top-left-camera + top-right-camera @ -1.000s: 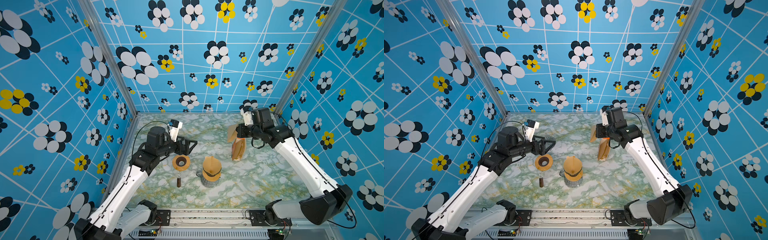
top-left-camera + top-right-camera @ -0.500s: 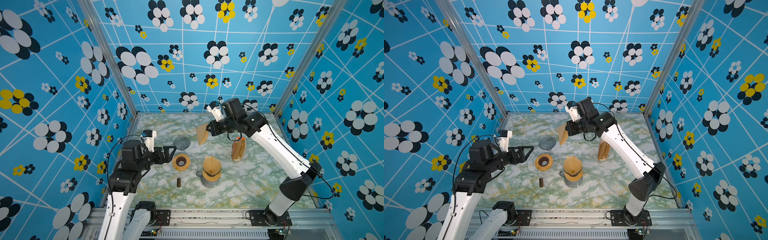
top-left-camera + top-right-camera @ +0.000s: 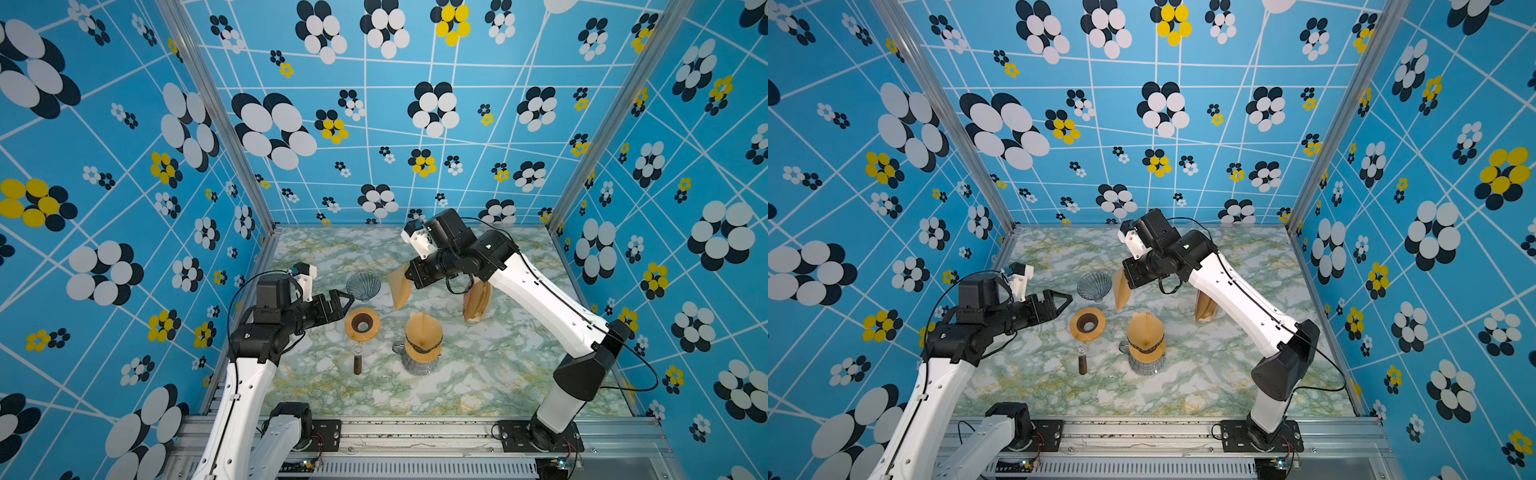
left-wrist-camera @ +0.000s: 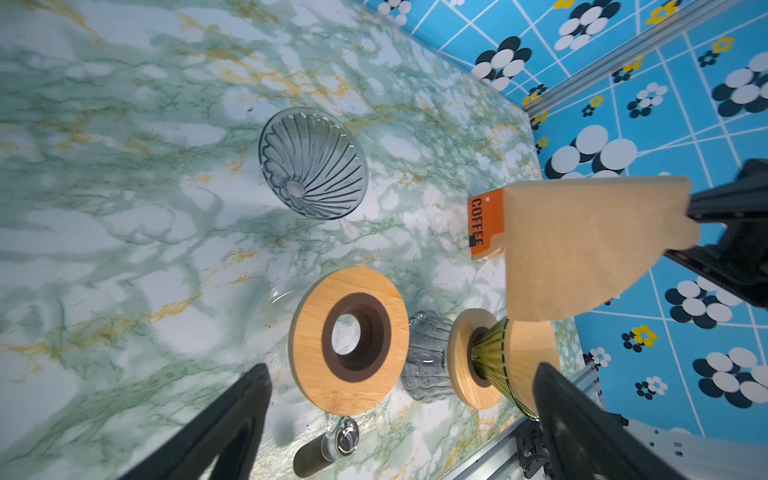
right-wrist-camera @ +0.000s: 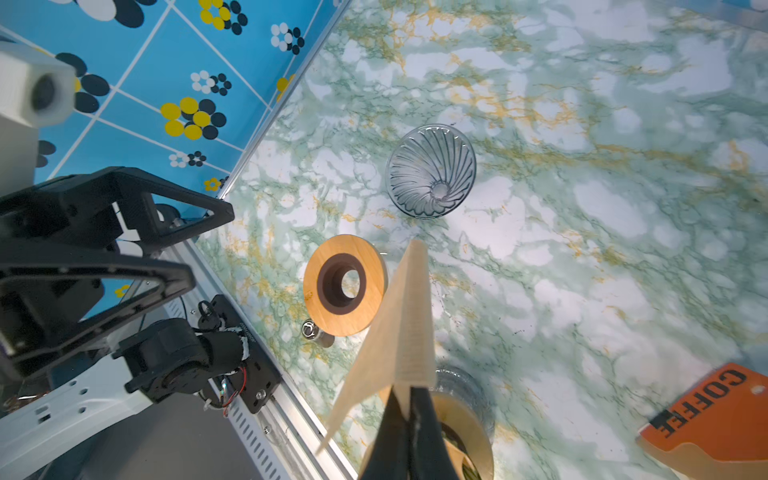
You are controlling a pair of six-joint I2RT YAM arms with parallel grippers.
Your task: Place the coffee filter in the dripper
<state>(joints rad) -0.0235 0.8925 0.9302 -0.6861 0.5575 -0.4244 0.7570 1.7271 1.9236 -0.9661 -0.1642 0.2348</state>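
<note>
A clear ribbed glass dripper (image 3: pixel 363 286) (image 3: pixel 1094 286) rests on the marble table, and both wrist views look into its mouth (image 4: pixel 313 164) (image 5: pixel 431 170). My right gripper (image 3: pixel 409 277) (image 5: pixel 409 395) is shut on the edge of a tan folded coffee filter (image 3: pixel 400 289) (image 3: pixel 1122 291) (image 4: pixel 582 249) (image 5: pixel 399 324). The filter hangs above the table just right of the dripper, apart from it. My left gripper (image 3: pixel 348 302) (image 3: pixel 1065 303) (image 4: pixel 401 370) is open and empty, left of the dripper and beside a wooden ring.
A wooden ring with a brown collar (image 3: pixel 362 325) (image 5: pixel 353 249) sits on a glass vessel with a dark handle (image 3: pixel 357 365). A glass carafe (image 3: pixel 419 365) carries a second dripper with a filter in it. An orange COFFEE filter pack (image 3: pixel 477 301) (image 4: pixel 484 224) stands at the right.
My right gripper has carried the filter left from the filter pack to beside the glass dripper. My left gripper has drawn back to the left, uncovering the dripper.
</note>
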